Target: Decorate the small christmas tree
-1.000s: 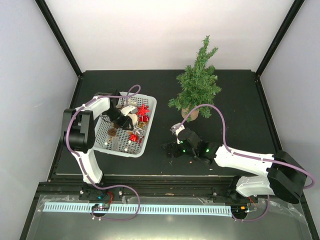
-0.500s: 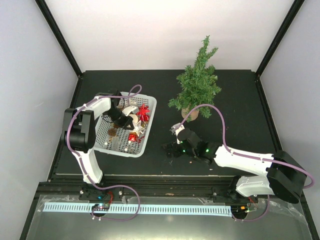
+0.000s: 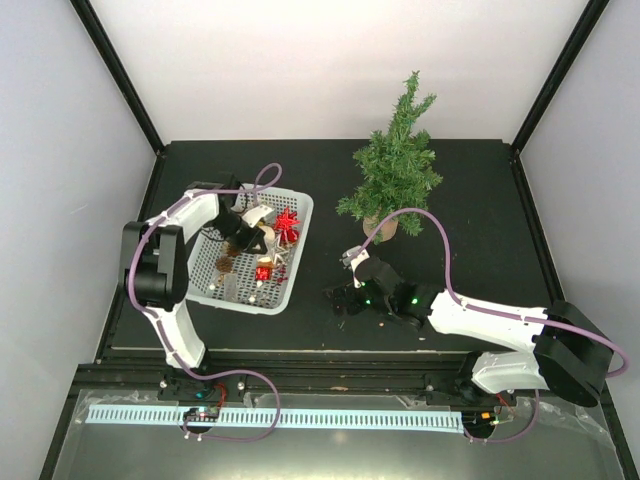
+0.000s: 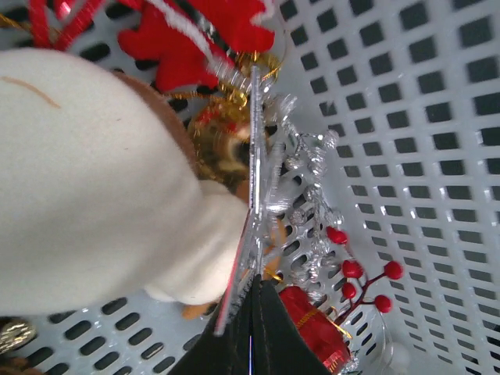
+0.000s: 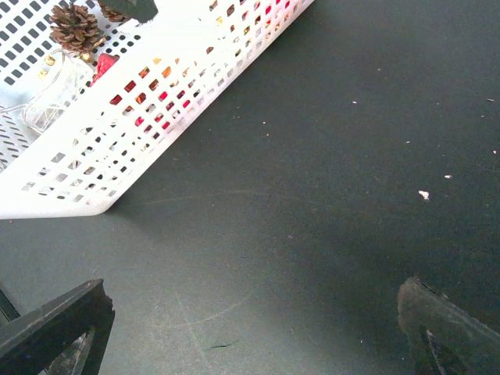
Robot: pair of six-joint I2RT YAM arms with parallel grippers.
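Observation:
The small christmas tree (image 3: pixel 393 170) stands upright on its tan base (image 3: pixel 381 228) at the back of the table, right of centre. My left gripper (image 3: pixel 252 240) is down inside the white basket (image 3: pixel 298 245). In the left wrist view the left gripper (image 4: pixel 256 280) is shut on the edge of a thin silver glitter ornament (image 4: pixel 254 156), which stands edge-on beside a white plush ornament (image 4: pixel 94 187). My right gripper (image 3: pixel 340 298) hovers low over the dark table between basket and tree. It shows wide open in the right wrist view (image 5: pixel 254 312), with nothing between its fingers (image 5: pixel 55 328).
The basket (image 4: pixel 422 156) also holds a red gift box (image 4: pixel 312 340), a red berry sprig (image 4: pixel 363 273) and a red felt piece (image 4: pixel 203 31). A pine cone (image 5: pixel 76 27) lies in the basket (image 5: pixel 141 133). Black frame posts and white walls ring the table.
My left gripper has closed in the basket, taking the silver ornament, and the ornaments around it have shifted slightly. The right arm has not moved.

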